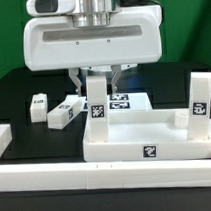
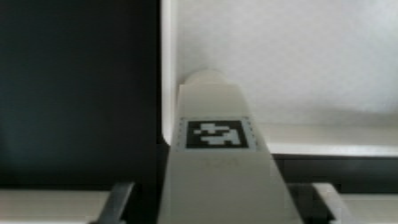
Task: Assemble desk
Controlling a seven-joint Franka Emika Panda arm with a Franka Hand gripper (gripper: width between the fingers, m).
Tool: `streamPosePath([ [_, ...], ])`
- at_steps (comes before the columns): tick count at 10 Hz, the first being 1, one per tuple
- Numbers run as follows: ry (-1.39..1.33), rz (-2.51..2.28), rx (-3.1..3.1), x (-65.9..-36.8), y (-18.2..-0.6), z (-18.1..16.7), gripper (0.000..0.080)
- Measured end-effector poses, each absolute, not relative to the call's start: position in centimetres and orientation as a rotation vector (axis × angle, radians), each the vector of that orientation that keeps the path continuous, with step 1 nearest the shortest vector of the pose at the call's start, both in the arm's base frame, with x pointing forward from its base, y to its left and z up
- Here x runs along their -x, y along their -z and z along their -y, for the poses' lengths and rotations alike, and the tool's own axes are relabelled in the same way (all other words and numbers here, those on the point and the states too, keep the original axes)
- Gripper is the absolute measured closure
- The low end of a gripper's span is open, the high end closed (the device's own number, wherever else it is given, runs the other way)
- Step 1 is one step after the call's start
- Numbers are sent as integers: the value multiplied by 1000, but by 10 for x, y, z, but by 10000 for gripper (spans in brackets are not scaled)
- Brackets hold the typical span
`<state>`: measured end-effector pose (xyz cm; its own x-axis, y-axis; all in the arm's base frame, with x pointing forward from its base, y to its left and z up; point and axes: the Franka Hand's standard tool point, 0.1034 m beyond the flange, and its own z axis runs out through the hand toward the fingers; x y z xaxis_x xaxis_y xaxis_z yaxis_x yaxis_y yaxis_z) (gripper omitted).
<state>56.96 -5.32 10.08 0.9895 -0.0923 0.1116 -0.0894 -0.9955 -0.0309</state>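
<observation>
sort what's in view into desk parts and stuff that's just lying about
desk parts: tabletop; held leg; leg standing at the exterior view's right; loose leg; second loose leg

lying about: marker board; border rails

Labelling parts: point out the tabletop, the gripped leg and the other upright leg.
tabletop point(image 1: 116, 148): exterior view, front wall.
gripped leg point(image 1: 96, 94): exterior view, upper face.
other upright leg point(image 1: 200, 89): exterior view, upper face.

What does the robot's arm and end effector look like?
The end effector has a broad white, rounded boxy body with a grey recessed band across its front and two short grey fingers beneath. A ribbed silver metal cylinder joins it from above.
</observation>
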Motion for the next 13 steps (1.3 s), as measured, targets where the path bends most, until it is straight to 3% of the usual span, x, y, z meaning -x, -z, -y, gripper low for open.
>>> streamPosePath([
  [5,148,-916,2947,-569,-101,51,509],
  [10,134,-1305,2778,-569,-101,51,509],
  [11,136,-1264,2798,-569,-101,50,439],
  [12,137,-1223,2818,-569,-101,50,262],
  [13,137,-1216,2821,-569,-101,50,262],
])
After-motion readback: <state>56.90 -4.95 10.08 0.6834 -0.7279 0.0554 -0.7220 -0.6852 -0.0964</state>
